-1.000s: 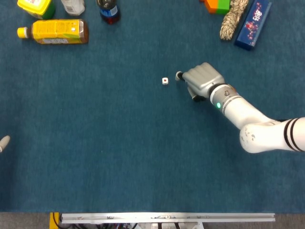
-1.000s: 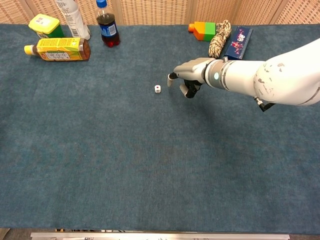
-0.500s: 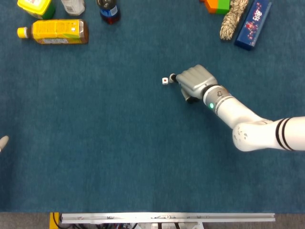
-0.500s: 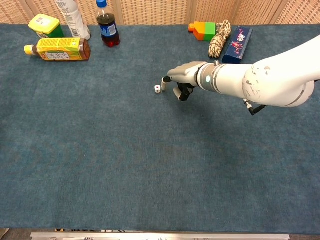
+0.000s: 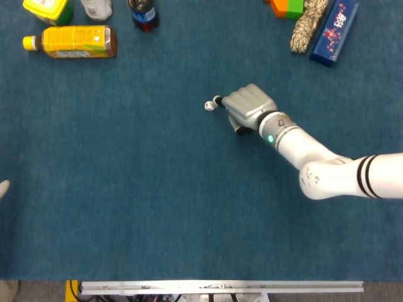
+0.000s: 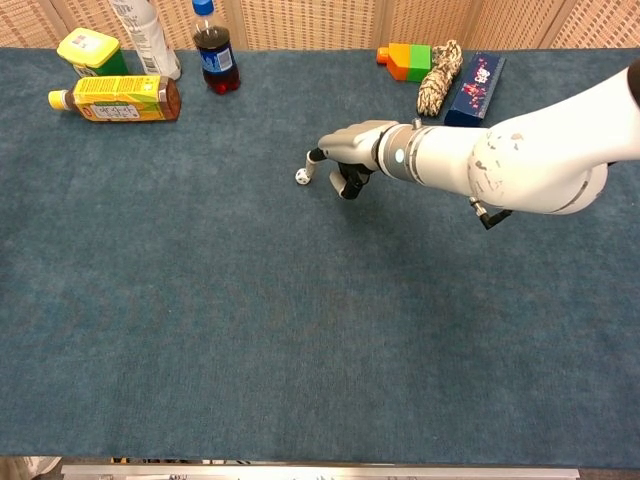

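A small white die [image 5: 208, 106] with a red pip lies on the blue cloth [image 5: 157, 201] near the table's middle; the chest view shows the same die [image 6: 301, 177]. My right hand [image 5: 247, 108] is just right of it, fingers curled in and holding nothing. One outstretched fingertip [image 5: 217, 100] touches the die's right side. In the chest view the right hand [image 6: 350, 150] hovers low over the cloth. Only a pale tip of my left hand [image 5: 3, 187] shows at the left edge, too little to tell how its fingers stand.
At the back left are a yellow bottle lying on its side [image 5: 72, 41], a cola bottle [image 5: 143, 14], a clear bottle [image 5: 97, 7] and a yellow-lidded tub [image 5: 47, 9]. At the back right are an orange-green block [image 5: 286, 6], a rope bundle [image 5: 307, 25] and a blue box [image 5: 334, 30].
My right hand has slid left across the cloth, reached the die with its fingertip and pushed it a little to the left. The left hand has barely moved.
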